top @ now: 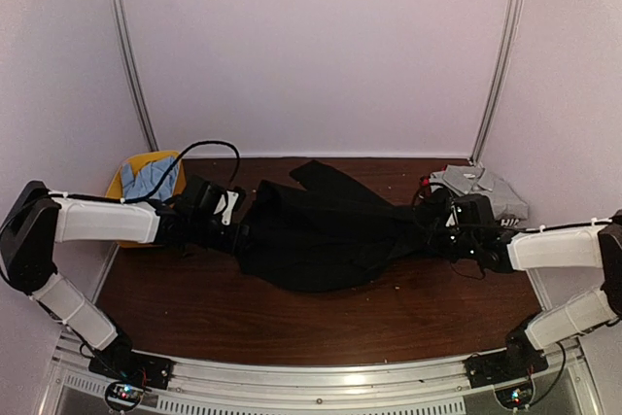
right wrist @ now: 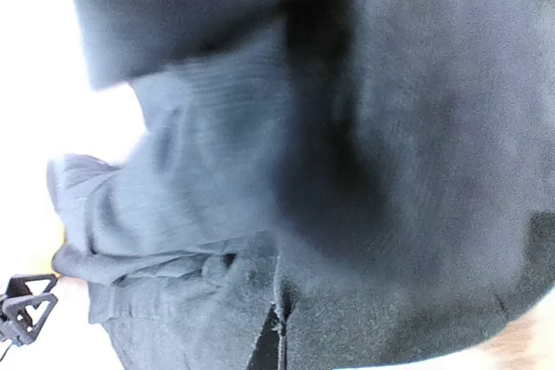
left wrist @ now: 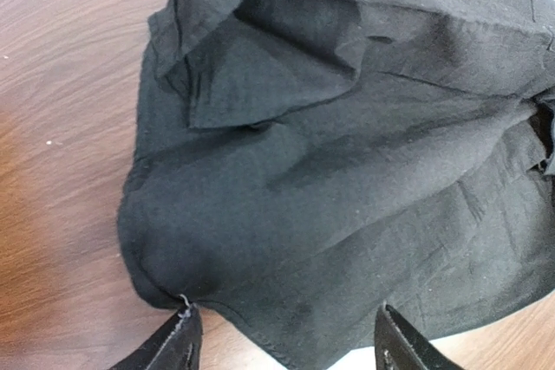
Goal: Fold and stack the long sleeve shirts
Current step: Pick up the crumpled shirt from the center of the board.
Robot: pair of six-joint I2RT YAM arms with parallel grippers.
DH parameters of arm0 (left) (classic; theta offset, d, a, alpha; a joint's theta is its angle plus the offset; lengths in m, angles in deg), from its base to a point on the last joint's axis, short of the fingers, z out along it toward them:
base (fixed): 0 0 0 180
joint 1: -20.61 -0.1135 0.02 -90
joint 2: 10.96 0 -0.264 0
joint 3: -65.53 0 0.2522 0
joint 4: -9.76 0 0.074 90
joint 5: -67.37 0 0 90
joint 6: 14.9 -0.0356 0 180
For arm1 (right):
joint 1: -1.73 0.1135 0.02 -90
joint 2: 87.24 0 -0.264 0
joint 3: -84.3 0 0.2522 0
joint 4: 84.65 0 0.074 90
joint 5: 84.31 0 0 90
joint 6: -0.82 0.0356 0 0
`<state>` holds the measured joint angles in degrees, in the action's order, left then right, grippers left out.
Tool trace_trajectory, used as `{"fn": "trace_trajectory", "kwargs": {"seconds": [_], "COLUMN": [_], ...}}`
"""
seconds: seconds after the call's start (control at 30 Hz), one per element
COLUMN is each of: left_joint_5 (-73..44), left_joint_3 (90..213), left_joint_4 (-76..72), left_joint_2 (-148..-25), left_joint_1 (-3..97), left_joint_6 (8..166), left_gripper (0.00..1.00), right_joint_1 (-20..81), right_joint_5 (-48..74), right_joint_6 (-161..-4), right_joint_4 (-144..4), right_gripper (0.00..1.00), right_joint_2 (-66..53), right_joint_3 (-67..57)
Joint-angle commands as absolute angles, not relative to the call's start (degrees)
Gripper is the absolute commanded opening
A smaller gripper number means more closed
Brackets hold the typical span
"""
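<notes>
lying crumpled across the middle of the bench [top: 292,323], the black shirt [top: 321,230] is bunched into a long heap, drawn to a narrow point at its right end. right tool [top: 432,223] sits at that point, jaws shut; its wrist view is all dark cloth pressed close, so it reads as pinched on the black shirt, though the exact fold held is hidden. left tool [left wrist: 290,346] at the shirt's left edge, jaws wide apart, holding nothing; one finger [left wrist: 173,348] just touches a rounded corner of the hem, the other sits at the cloth edge. grey shirt [top: 483,187] heaped at the back right corner, just behind the right tool. yellow basket [top: 119,187] back left, a pale blue cloth [top: 151,180] in it. handling, as a judgement: light, limp fabric with no stiffness, likely to sag and drag on the wood rather than slide flat; not fragile, not slippery. matte fine weave, soft creases, one flap folded back into a triangle near the top of the left wrist view. best hold looks like the hem corner by the left finger, taken at the stitched edge, so both ends can be drawn taut. bench is smooth dark brown wood grain with a few pale specks.
</notes>
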<state>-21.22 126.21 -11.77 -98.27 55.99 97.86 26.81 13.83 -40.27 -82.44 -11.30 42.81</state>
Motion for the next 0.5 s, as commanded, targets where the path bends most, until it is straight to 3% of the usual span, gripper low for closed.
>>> {"fn": "trace_trajectory", "kwargs": {"seconds": [0.0, 0.13, 0.23, 0.47], "left_joint_5": [-24.39, -24.51, -22.74, -12.26], "left_joint_3": [125.73, 126.42, 126.08, 123.89], "left_joint_4": [-11.45, -12.42, -11.64, -6.81], "left_joint_2": [-96.36, -95.22, -93.79, -92.55], "left_joint_1": [56.21, 56.21, 56.21, 56.21], "left_joint_6": [96.94, 96.00, 95.59, 94.83], "left_gripper": [0.69, 0.70, 0.77, 0.83], "right_joint_1": [25.97, 24.00, 21.74, 19.06], "right_joint_5": [12.68, 12.42, 12.69, 12.10], "right_joint_6": [-42.56, -47.56, -54.47, -64.33], "right_joint_4": [-76.46, -65.23, -54.31, -37.99], "right_gripper": [0.00, 0.00, 0.00, 0.00], "right_joint_2": [-17.29, -23.06, -25.30, -25.11], "right_joint_3": [40.75, 36.54, 30.00, 20.28]}}
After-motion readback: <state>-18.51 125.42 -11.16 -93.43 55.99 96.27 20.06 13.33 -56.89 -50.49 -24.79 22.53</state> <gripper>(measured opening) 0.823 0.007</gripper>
